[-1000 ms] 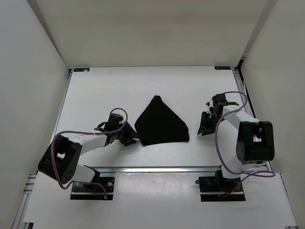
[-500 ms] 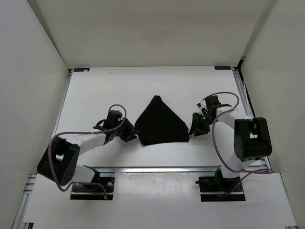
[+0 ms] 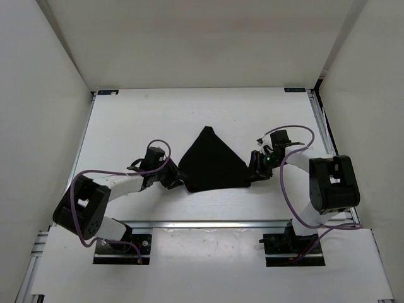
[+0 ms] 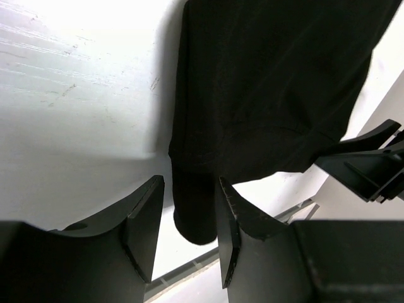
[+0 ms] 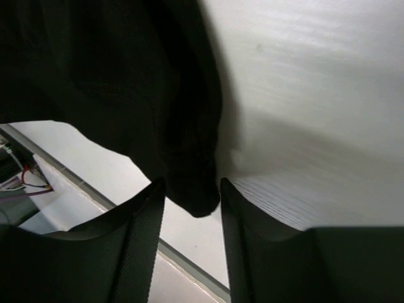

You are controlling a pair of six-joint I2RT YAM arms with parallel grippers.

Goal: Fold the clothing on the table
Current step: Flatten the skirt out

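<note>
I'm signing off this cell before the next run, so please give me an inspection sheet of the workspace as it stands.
Surface: white table, with faint scuffs showing in the left wrist view.
Job's things: black clothing lies in a rough triangle, its point toward the far wall.
Clutter: nothing seen.
Grippers: left pincer is open, astride the garment's near left corner; right pincer is open, astride the near right corner.
Cables: purple cables loop along both arms, none lying on the cloth.
Surroundings: white walls; aluminium rail along the near edge.
</note>
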